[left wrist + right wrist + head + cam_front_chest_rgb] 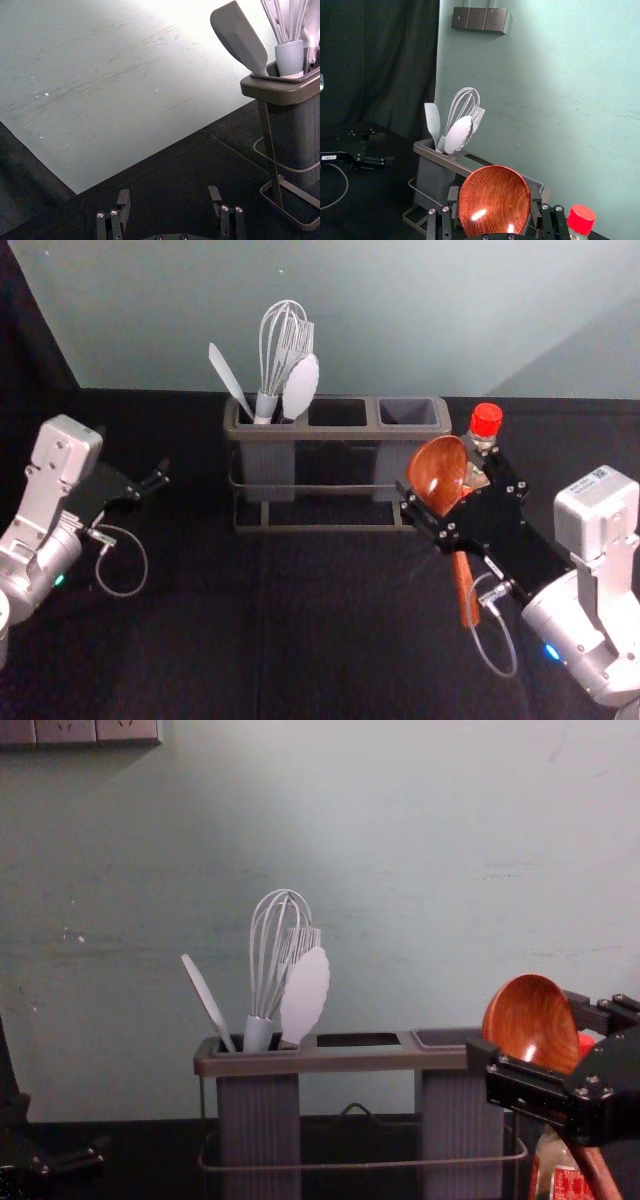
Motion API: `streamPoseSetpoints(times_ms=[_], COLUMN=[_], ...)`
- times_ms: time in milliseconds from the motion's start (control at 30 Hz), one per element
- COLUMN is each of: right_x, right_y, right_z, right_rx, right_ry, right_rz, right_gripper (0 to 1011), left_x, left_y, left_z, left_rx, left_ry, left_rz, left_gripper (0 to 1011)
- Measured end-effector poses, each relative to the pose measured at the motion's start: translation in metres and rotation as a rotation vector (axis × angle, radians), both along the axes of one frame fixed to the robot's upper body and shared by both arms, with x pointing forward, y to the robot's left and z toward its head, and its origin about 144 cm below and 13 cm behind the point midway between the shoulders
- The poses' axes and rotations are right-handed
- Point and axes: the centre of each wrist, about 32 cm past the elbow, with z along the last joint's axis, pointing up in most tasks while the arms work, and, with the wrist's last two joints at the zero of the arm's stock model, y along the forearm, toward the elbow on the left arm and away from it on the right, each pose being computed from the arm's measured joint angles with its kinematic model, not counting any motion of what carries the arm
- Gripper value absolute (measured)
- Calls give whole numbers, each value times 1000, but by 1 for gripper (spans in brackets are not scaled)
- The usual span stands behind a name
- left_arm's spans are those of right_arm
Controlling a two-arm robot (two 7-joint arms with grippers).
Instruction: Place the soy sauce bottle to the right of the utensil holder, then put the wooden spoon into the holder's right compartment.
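The wooden spoon (437,474) is upright, bowl up, with my right gripper (446,490) shut on it, in front of the holder's right end. In the right wrist view, the spoon's bowl (494,200) fills the space between the fingers of my right gripper (495,202). The soy sauce bottle, red-capped (486,420), stands right of the utensil holder (340,528), partly hidden behind the right gripper. Grey walls line the holder's right compartment (408,412). My left gripper (158,478) is parked at the left; in the left wrist view this gripper (169,200) is open.
A white whisk (285,340), a spatula (228,378) and a white spoon (300,388) stand in the holder's left compartment. Behind the black-covered table (300,630) rises a pale wall (400,320).
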Motion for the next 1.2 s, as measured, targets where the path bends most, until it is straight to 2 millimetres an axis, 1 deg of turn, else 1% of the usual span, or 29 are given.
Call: streamPoseSetpoints(times_ms=[767, 867, 1100, 1200], right_x=[1, 4, 20, 30], right_y=[0, 1, 3, 5], right_z=[2, 5, 21, 29], right_rx=[-1, 5, 17, 16], right_ry=[-4, -19, -85, -120], right_rz=[1, 1, 1, 11], right_gripper=[840, 840, 840, 840], left_x=[0, 0, 0, 0], left_y=[0, 0, 0, 0], left_z=[0, 0, 0, 0], left_rx=[0, 0, 0, 0], left_ry=[0, 0, 0, 0], left_rz=[0, 0, 0, 0], left_gripper=[1011, 1011, 1011, 1011])
